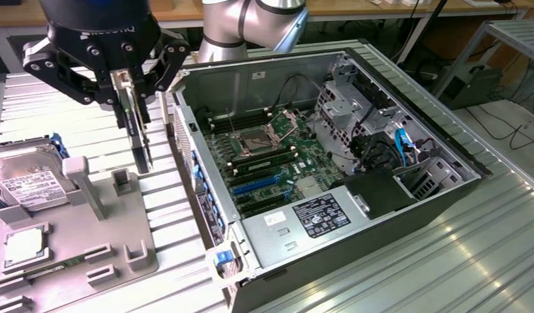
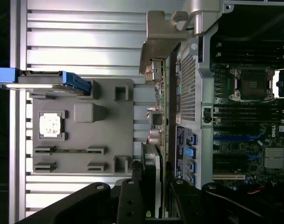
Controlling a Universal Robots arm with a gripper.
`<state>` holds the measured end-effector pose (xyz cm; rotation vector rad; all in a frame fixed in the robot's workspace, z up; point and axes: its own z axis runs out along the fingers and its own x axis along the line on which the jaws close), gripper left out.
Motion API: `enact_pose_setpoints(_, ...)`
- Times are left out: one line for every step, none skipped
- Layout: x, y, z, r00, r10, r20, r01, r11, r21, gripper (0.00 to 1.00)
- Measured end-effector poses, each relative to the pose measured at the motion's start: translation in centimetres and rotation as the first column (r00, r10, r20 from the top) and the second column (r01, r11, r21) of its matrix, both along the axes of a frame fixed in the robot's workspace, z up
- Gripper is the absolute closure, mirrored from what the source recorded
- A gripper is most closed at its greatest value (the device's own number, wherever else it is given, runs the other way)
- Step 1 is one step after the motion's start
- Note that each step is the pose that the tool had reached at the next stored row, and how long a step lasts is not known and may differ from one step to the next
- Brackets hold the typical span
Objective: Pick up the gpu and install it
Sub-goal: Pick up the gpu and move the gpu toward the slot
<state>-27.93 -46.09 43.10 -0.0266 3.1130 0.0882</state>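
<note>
Holds the gpu (image 1: 143, 147) upright by its top edge in the clenched gripper (image 1: 128, 98), above the tray's (image 1: 118, 222) edge beside the case (image 1: 240, 85); seems light, stiff, fragile, best gripped edgewise.

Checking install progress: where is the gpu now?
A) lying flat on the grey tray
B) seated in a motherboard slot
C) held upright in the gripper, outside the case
C: the gripper clamps the gpu, which hangs upright between the grey tray and the open case.
</note>
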Motion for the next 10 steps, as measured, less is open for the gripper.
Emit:
enact_pose_setpoints(0.1, 0.00, 0.00, 1.0000, 0.000, 0.0000, 0.000, 1.0000, 0.0000, 0.72)
enact_pose_setpoints(0.3, 0.00, 0.01, 1.0000, 0.000, -0.0001, 0.000, 1.0000, -0.0001, 0.72)
enact_pose_setpoints(0.4, 0.00, 0.01, 1.0000, 0.000, -0.0001, 0.000, 1.0000, -0.0001, 0.72)
enact_pose_setpoints(0.5, 0.00, 0.00, 1.0000, 0.000, -0.0001, 0.000, 1.0000, -0.0001, 0.72)
enact_pose_setpoints(0.6, 0.00, 0.01, 1.0000, 0.000, -0.0001, 0.000, 1.0000, -0.0001, 0.72)
enact_pose_setpoints(0.7, 0.00, 0.00, 1.0000, 0.000, 0.0000, 0.000, 1.0000, 0.0000, 0.72)
enact_pose_setpoints(0.9, 0.00, 0.00, 1.0000, 0.000, 0.0000, 0.000, 1.0000, 0.0000, 0.72)
enact_pose_setpoints(1.0, 0.00, 0.01, 1.0000, 0.000, -0.0001, 0.000, 1.0000, -0.0001, 0.72)
enact_pose_setpoints(1.1, 0.00, 0.00, 1.0000, 0.000, 0.0000, 0.000, 1.0000, 0.0000, 0.72)
enact_pose_setpoints(1.2, 0.00, 0.00, 1.0000, 0.000, 0.0000, 0.000, 1.0000, 0.0000, 0.72)
